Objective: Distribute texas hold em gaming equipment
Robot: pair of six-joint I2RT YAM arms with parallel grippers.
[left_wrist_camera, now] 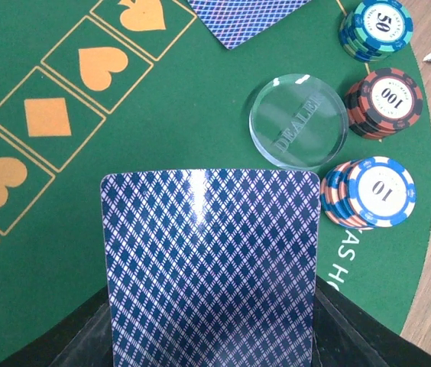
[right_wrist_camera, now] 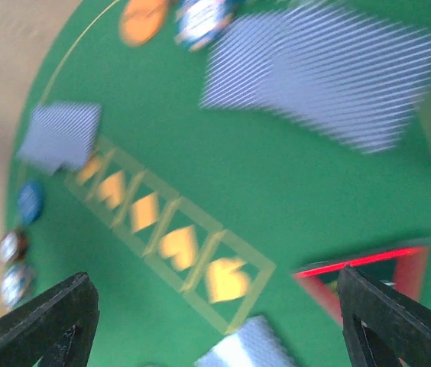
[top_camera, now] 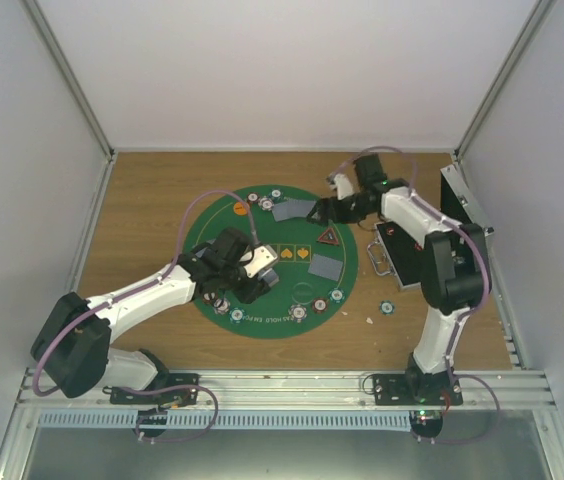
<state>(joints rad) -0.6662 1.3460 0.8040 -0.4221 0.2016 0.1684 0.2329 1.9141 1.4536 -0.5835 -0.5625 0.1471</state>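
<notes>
My left gripper (left_wrist_camera: pixel 212 336) is shut on blue-backed playing cards (left_wrist_camera: pixel 212 267), held over the middle of the green mat (top_camera: pixel 270 290). Just ahead of them lie a clear dealer disc (left_wrist_camera: pixel 298 121) and teal (left_wrist_camera: pixel 377 29), red (left_wrist_camera: pixel 384 102) and blue-white (left_wrist_camera: pixel 372 193) chip stacks. My right gripper (right_wrist_camera: pixel 212 279) hangs open and empty above the far side of the mat; its view is blurred. Under it lie spread cards (right_wrist_camera: pixel 330 69), another card (right_wrist_camera: pixel 59 136), an orange disc (right_wrist_camera: pixel 143 19) and the red-edged triangular marker (right_wrist_camera: pixel 384 267). The top view shows both grippers, left (top_camera: pixel 252 270) and right (top_camera: pixel 314 212).
A silver metal case (top_camera: pixel 394 255) lies open right of the mat, with its lid (top_camera: pixel 462 200) raised. One chip (top_camera: pixel 386 307) sits on the wood off the mat. More chips (top_camera: pixel 299 312) line the mat's near rim. White walls enclose the table.
</notes>
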